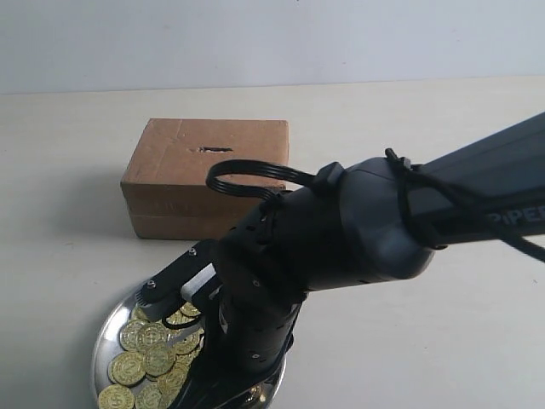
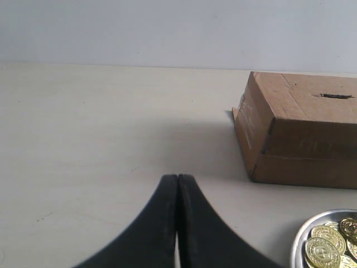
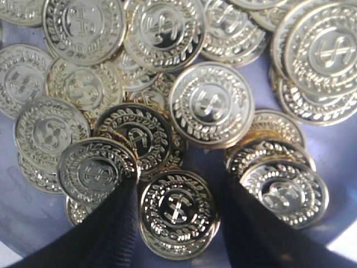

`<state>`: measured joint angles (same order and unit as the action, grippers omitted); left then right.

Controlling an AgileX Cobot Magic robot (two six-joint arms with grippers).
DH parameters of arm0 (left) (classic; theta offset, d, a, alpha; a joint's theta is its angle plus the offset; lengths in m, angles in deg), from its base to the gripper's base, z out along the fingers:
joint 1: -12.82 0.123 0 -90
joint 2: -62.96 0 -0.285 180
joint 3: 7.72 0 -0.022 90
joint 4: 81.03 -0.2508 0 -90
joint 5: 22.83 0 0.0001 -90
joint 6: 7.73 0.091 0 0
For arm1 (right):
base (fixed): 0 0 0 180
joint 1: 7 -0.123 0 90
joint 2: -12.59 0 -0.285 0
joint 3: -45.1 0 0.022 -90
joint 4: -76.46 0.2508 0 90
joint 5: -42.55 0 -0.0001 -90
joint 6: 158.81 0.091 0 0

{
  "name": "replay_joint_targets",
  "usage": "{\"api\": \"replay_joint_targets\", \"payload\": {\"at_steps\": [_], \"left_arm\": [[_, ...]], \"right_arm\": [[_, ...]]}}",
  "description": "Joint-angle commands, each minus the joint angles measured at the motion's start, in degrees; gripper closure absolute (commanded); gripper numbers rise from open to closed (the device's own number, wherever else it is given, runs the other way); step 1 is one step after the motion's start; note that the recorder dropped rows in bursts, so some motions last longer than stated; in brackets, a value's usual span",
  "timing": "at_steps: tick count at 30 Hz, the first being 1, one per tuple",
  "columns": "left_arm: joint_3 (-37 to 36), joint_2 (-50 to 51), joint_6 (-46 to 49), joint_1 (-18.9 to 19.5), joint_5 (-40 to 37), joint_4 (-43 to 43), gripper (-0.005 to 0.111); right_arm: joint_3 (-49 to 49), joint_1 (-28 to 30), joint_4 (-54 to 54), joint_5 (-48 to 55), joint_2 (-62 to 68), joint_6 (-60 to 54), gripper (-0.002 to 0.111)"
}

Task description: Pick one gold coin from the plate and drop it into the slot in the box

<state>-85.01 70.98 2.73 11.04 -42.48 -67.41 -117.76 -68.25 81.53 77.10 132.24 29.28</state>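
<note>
Many coins (image 1: 146, 358) lay heaped in the plate (image 1: 109, 328), overlapping one another, each stamped with a dollar sign inside a wreath. The plate sat on the bench (image 1: 77, 247) in front of the box (image 1: 179, 183), near it but apart. The slot (image 1: 215, 150) was a short dark slit in the box's top face.

The right arm (image 1: 400, 217) stretched in from the right of the exterior view and bent down over the plate, covering its right half. A black cable (image 1: 247, 175) looped off the wrist in front of the box. From that view the fingertips could not be seen.

In the right wrist view the right fingers (image 3: 114, 234) stood spread apart, low over the heap. They were set one on each side of a single coin (image 3: 177, 209) that lay flat on top of others. Whether they touched that coin could not be told, but they were not closed on it. A little bare plate showed beside the heap.

The left fingers (image 2: 170, 223) were pressed together with nothing between them. They hung above bare bench, well to the side of the box and the plate. Both of those showed at the edge of the left wrist view, the slot again visible on the box's top.
</note>
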Motion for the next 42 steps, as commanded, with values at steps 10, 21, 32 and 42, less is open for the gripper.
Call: {"api": "replay_joint_targets", "payload": {"at_steps": [10, 21, 32, 42], "left_arm": [[0.07, -0.24, -0.19, 0.2, 0.3, 0.53, 0.107], [0.07, -0.24, -0.19, 0.2, 0.3, 0.53, 0.107], [0.07, -0.24, -0.06, 0.2, 0.3, 0.53, 0.107], [0.07, -0.24, -0.18, 0.2, 0.3, 0.53, 0.107]], "right_arm": [[0.32, -0.04, -0.48, 1.85, 0.98, 0.2, 0.064], [0.32, -0.04, -0.48, 1.73, 0.46, 0.2, 0.081], [0.1, -0.04, -0.71, 1.59, -3.87, 0.2, 0.081], [-0.58, -0.04, -0.47, 3.72, -6.41, -3.61, 0.081]]}}
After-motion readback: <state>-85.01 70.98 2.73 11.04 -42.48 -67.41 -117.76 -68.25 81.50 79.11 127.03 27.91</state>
